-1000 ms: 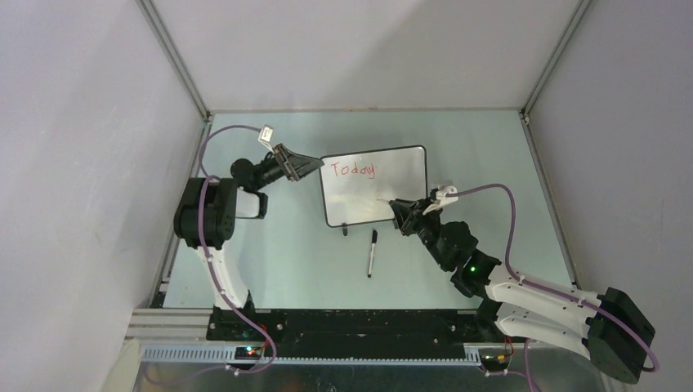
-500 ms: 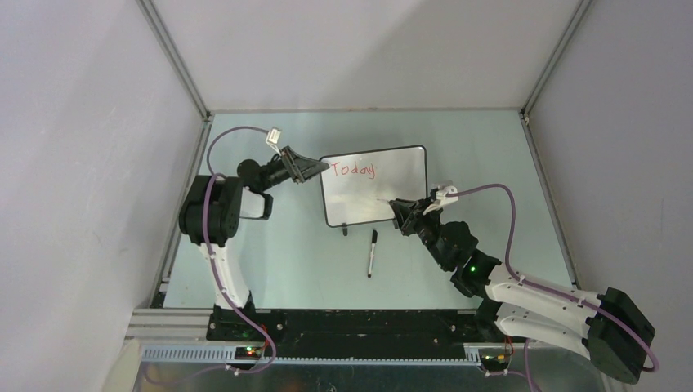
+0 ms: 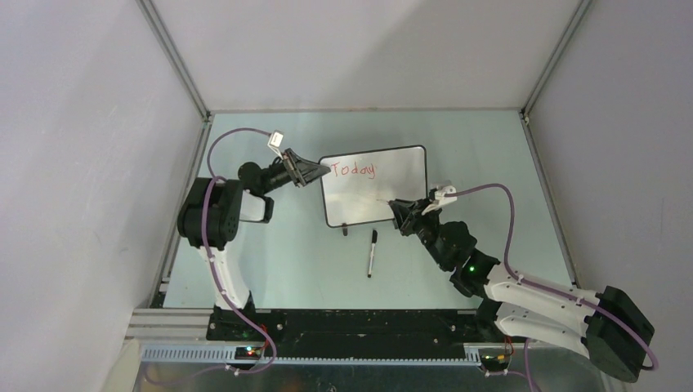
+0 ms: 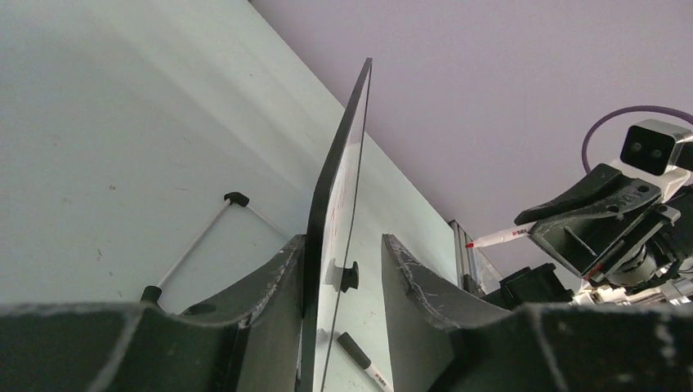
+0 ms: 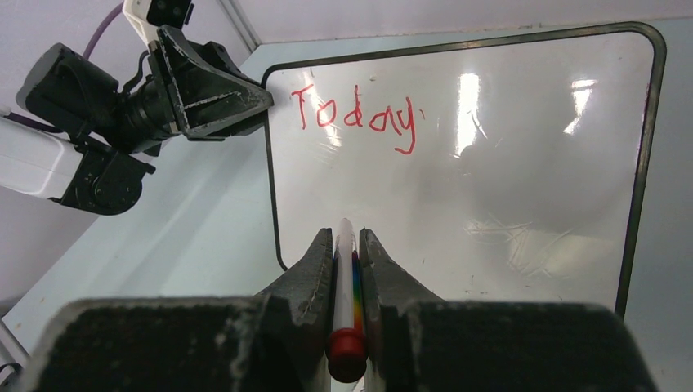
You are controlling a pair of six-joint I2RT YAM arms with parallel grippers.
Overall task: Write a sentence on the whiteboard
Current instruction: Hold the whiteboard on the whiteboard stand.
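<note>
One whiteboard point(image 3: 384, 192), one word point(image 5: 355, 118), two markers.
left gripper point(image 3: 323, 170) gapes around its left edge; right gripper point(image 5: 346, 245) pinches red marker point(image 5: 346, 282); black marker point(image 3: 371, 253) lies free out front.

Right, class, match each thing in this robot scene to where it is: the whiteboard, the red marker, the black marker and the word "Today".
Things:
1. whiteboard
2. red marker
3. black marker
4. word "Today"

Places:
A. lying loose on the table, in front of the board
B. clamped in the right gripper
C. written near the board's top left corner
D. standing, its left edge between the left gripper's fingers

Pairs: 1-D, 2-B, 3-A, 4-C
</note>
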